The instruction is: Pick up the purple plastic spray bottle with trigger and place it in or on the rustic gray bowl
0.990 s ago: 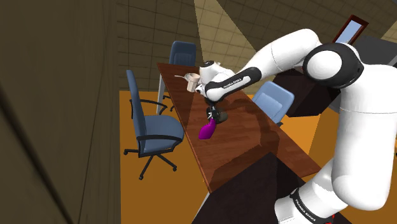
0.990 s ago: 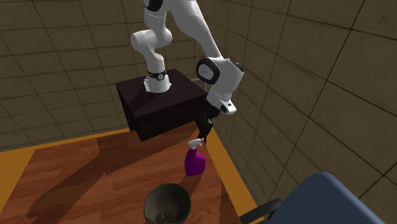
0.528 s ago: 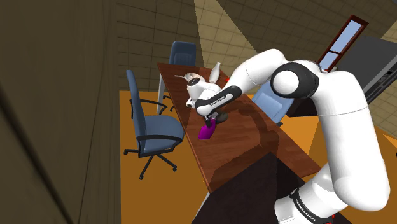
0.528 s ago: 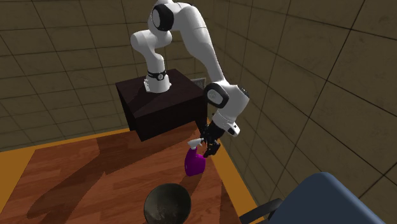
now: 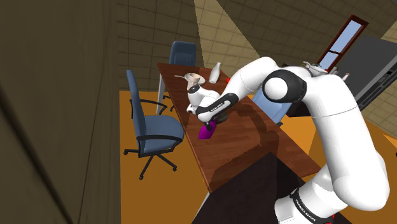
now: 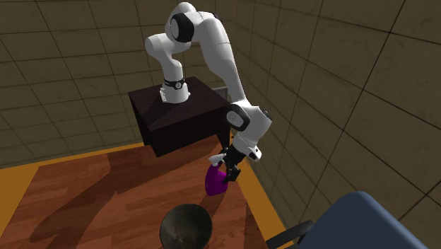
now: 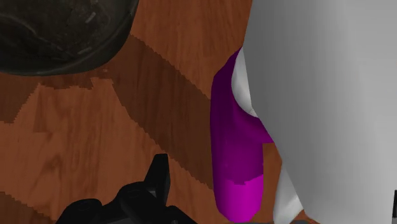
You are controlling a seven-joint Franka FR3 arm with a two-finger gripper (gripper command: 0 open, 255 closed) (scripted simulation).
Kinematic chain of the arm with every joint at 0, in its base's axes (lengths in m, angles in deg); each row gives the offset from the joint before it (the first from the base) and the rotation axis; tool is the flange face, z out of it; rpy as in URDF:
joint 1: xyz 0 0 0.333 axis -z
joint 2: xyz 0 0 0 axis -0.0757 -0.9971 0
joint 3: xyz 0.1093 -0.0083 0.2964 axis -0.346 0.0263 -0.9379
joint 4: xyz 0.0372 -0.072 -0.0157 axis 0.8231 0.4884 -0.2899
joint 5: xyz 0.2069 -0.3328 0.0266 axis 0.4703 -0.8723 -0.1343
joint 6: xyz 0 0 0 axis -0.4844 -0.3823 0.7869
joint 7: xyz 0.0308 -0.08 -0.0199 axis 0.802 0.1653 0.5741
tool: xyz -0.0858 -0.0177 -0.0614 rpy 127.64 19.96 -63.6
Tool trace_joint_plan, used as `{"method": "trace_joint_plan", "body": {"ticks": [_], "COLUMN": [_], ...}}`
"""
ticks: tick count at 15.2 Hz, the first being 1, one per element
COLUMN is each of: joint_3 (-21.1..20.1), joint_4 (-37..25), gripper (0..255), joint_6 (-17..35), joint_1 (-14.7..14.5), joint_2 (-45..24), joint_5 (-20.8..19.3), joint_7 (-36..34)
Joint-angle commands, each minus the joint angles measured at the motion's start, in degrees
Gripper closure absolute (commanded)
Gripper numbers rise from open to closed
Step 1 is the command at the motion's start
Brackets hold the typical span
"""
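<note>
In the last second the arm has bent lower, and the claw (image 6: 227,172) has come down from above the purple spray bottle (image 6: 214,182) to the level of its white head. The bottle has not moved: it stands upright on the tabletop (image 6: 106,191), near the right edge in the second exterior view. The gray bowl (image 6: 166,221) is near it but apart. In the wrist view the bottle is very close beside the claw, so I think the grasp comes next. I cannot tell if the claw is open or closed, as the white head hides part of it.
</note>
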Motion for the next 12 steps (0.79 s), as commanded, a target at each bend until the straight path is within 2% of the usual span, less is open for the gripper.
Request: {"method": "trace_joint_plan", "body": {"ticks": [1, 8, 9, 12], "joint_3": [0.2, 0.2, 0.2, 0.2], "joint_4": [-0.2, -0.2, -0.2, -0.2], "gripper": [0, 0, 255, 255], "joint_6": [0.7, 0.7, 0.7, 0.7], "joint_1": [0.1, 0.1, 0.1, 0.1], "joint_2": [-0.9, -0.9, -0.9, -0.9], "joint_5": [-0.2, -0.2, -0.2, -0.2], "joint_7": [-0.2, -0.2, -0.2, -0.2]}}
